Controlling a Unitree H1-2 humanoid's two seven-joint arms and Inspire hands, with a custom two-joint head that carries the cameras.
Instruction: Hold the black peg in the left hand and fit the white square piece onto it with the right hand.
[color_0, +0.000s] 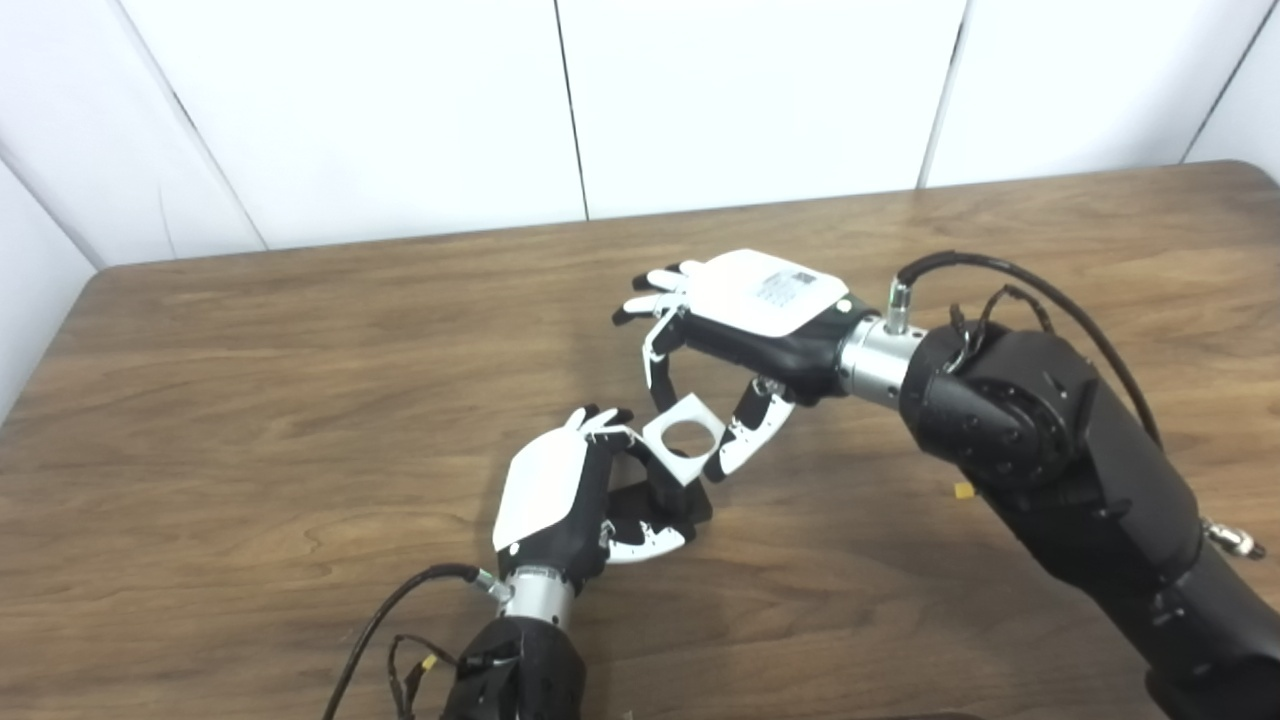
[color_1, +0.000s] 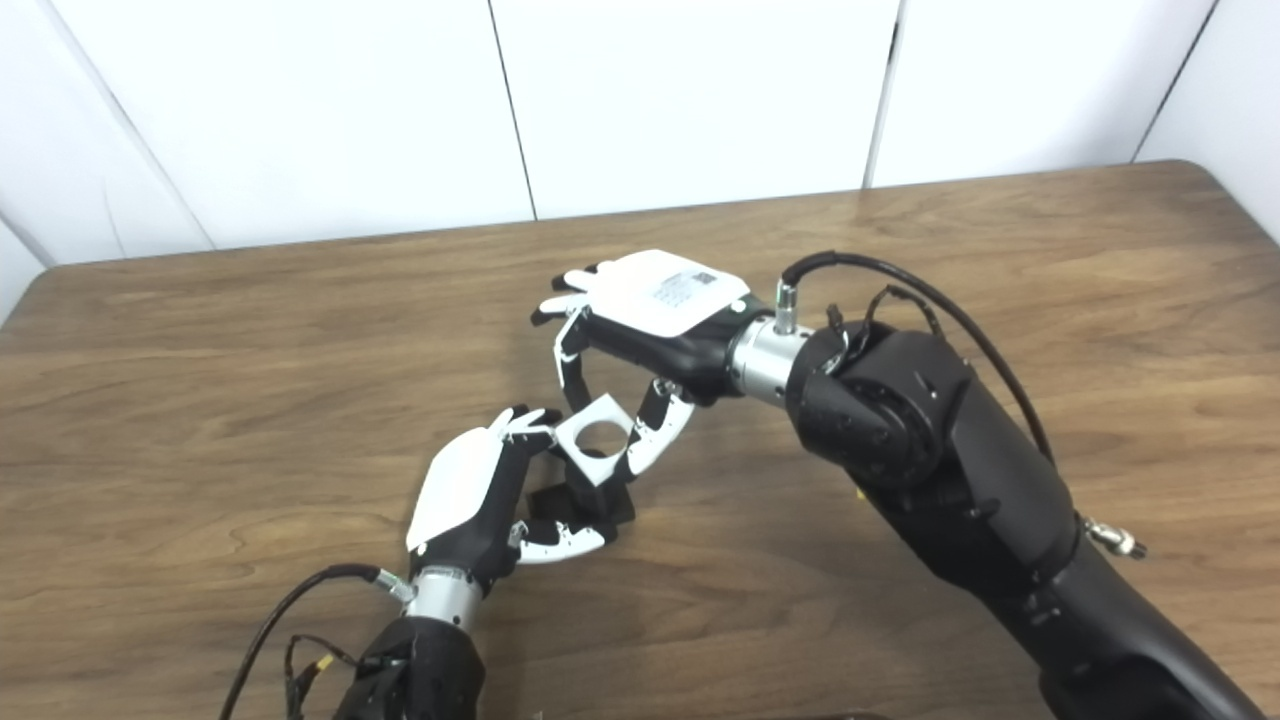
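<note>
Nearest me, the left hand (color_0: 560, 495) is wrapped around the black peg (color_0: 662, 492), steadying it upright on the desk (color_0: 250, 400), seemingly so its top is free to take the part. Just beyond, the white square piece (color_0: 684, 437) sits at the peg's top, pinched at its edges by the right hand (color_0: 745, 330), its round hole unobstructed.
</note>
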